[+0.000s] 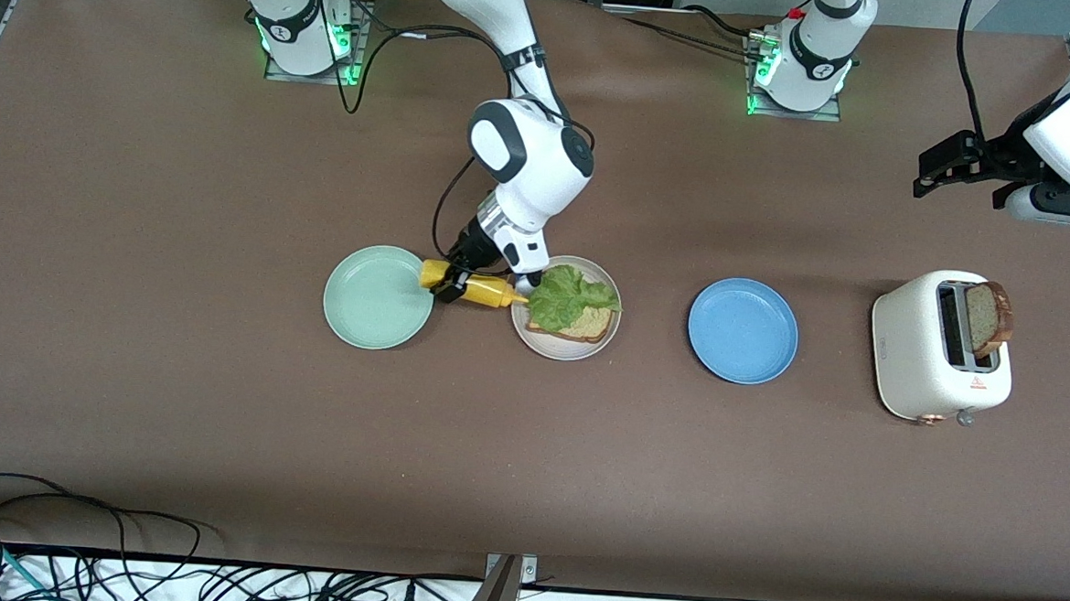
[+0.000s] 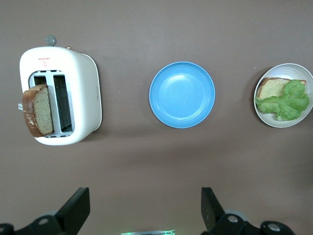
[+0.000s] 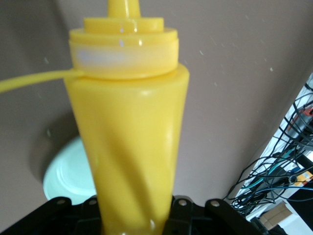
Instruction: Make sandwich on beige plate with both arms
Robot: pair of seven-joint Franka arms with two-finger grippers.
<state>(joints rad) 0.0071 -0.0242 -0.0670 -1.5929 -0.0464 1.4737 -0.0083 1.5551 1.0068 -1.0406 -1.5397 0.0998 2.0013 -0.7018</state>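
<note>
On the beige plate (image 1: 562,352) (image 2: 274,122) lies one slice of tan bread (image 1: 591,327) (image 2: 272,88) with a ruffled green lettuce leaf (image 1: 572,295) (image 2: 289,102) on top. My right gripper (image 1: 455,283) (image 3: 134,215) is shut on a yellow squeeze bottle (image 1: 488,292) (image 3: 129,142). The bottle lies sideways between the mint-green plate and the beige plate, its nozzle at the beige plate's rim. A second bread slice (image 1: 992,317) (image 2: 39,110) stands in the white toaster (image 1: 926,353) (image 2: 85,93). My left gripper (image 1: 959,187) (image 2: 145,205) hangs open and empty over the table by the toaster.
A mint-green plate (image 1: 378,297) (image 3: 68,176) lies toward the right arm's end, an empty blue plate (image 1: 742,330) (image 2: 182,94) between the beige plate and the toaster. Cables run along the table edge nearest the front camera.
</note>
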